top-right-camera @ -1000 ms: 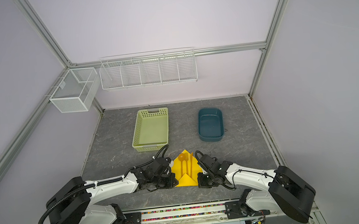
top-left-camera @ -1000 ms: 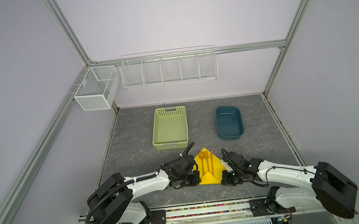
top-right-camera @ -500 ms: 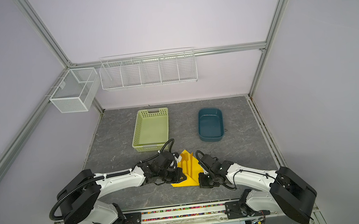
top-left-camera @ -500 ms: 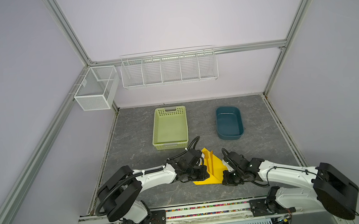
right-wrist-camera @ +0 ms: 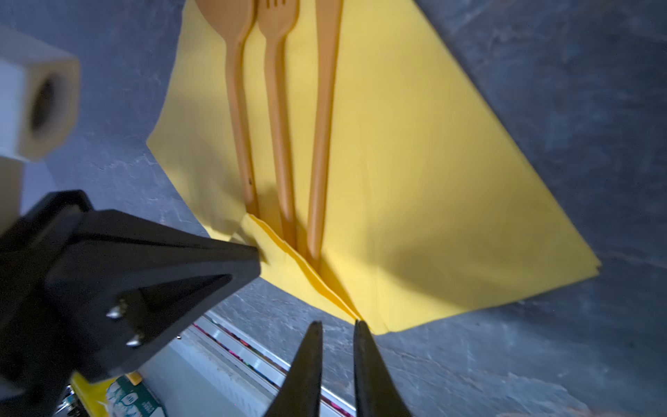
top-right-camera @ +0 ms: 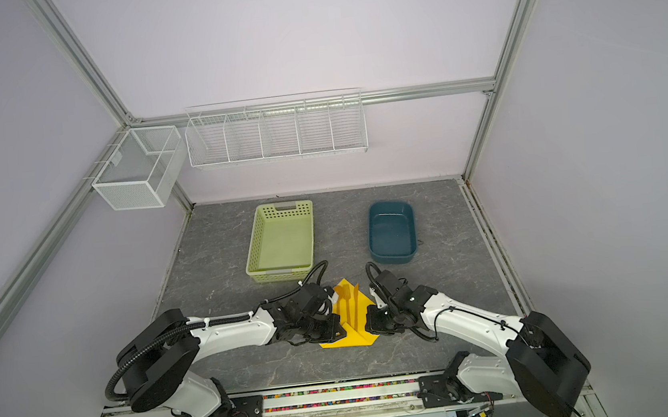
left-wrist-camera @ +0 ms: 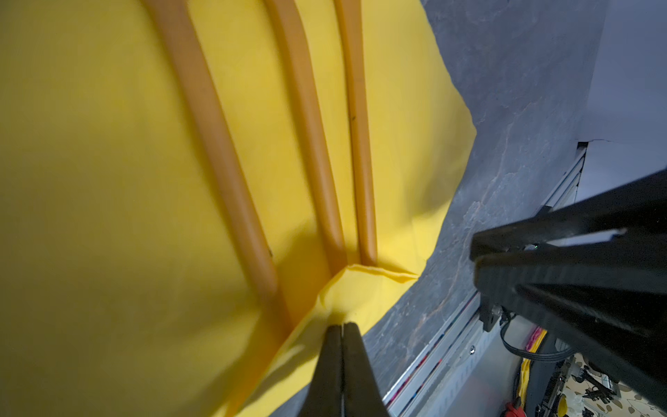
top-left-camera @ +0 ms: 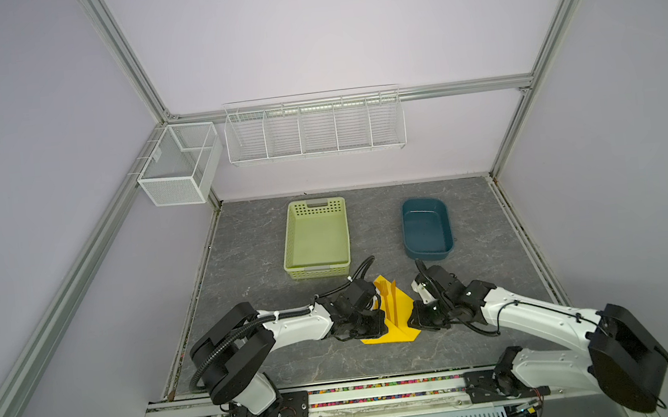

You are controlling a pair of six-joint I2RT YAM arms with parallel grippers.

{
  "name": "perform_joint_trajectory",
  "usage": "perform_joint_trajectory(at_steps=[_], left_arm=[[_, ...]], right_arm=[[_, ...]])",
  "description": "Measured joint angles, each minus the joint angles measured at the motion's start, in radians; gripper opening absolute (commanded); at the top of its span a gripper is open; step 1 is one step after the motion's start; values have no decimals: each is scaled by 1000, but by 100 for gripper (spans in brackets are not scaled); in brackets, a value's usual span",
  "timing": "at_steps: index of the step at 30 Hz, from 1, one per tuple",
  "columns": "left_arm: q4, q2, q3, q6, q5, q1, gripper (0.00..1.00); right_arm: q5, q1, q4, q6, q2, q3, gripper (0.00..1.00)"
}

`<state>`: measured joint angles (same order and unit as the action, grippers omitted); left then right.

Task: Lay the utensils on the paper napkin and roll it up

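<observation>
Grey marbled worktop (top-left-camera: 272, 274) is carrying, near its front edge, the yellow paper napkin (top-left-camera: 402, 309) with spoon (right-wrist-camera: 236, 90), fork (right-wrist-camera: 278, 108) and knife (right-wrist-camera: 323, 126) lying on it. Left fingers (left-wrist-camera: 352, 368) are clenching its folded-up corner; right fingers (right-wrist-camera: 306, 372) are standing parted beside it. Placing looks done; rolling is barely starting.

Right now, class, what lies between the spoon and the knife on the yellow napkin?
The fork, lying alongside the spoon and knife on the napkin; the right wrist view shows it.

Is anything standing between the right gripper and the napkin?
Nothing visible does. The right gripper stands open right at the folded edge of the napkin; the left gripper pinches the same fold.
</observation>
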<state>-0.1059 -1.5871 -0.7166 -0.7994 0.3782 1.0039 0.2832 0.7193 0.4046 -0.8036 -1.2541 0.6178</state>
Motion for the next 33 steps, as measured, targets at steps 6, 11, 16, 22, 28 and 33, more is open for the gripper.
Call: perform_joint_trajectory(at_steps=[6, 11, 16, 22, 28, 33], left_arm=[[-3, -5, 0, 0, -16, 0, 5], [-5, -11, 0, 0, -19, 0, 5], [-5, -15, 0, 0, -19, 1, 5], [-5, -15, 2, 0, -19, 1, 5], [-5, -15, 3, 0, -19, 1, 5], [-5, -15, 3, 0, -19, 1, 5]], right_arm=[[60, -50, -74, 41, -151, 86, 31], [77, -86, -103, 72, -251, 153, 35], [92, -113, -121, 84, -313, 176, 36], [111, -122, -138, 95, -365, 188, 36], [129, -123, -149, 98, -383, 195, 35], [137, -124, -157, 102, -387, 200, 35]])
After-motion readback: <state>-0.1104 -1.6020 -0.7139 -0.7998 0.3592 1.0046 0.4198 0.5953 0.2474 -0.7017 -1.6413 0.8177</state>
